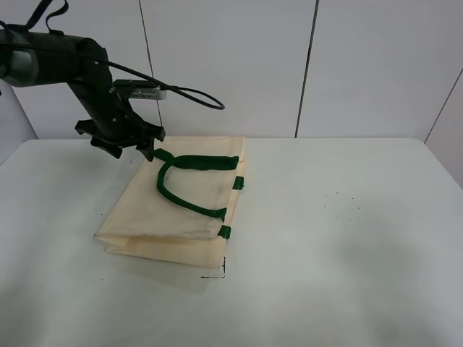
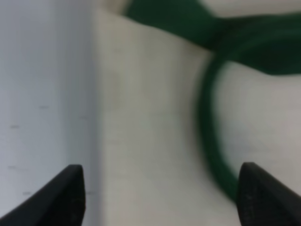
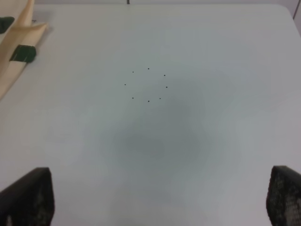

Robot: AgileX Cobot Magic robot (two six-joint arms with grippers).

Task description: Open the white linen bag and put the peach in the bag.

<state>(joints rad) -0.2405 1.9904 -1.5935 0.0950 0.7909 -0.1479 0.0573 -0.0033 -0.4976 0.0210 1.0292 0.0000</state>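
The white linen bag [image 1: 141, 210] lies flat on the table left of centre, its dark green handles [image 1: 181, 199] lying on top and green tabs [image 1: 225, 232] at the rim on its right side. My left gripper [image 1: 130, 150] hovers open over the bag's far left corner. In the left wrist view [image 2: 162, 197] its fingertips [image 2: 66, 195] straddle cream cloth [image 2: 141, 117] beside a green strap [image 2: 211, 141]. My right gripper [image 3: 157, 197] is open over bare table and does not show in the exterior view. A bag corner [image 3: 9, 80] shows in the right wrist view. The peach is out of view.
The white table [image 1: 347, 275] ends at a white panelled wall [image 1: 231, 65] behind the bag. A ring of small black dots [image 1: 343, 206] marks the table on the right, also in the right wrist view [image 3: 148, 84]. A black corner mark [image 1: 217, 273] sits at the bag's near edge.
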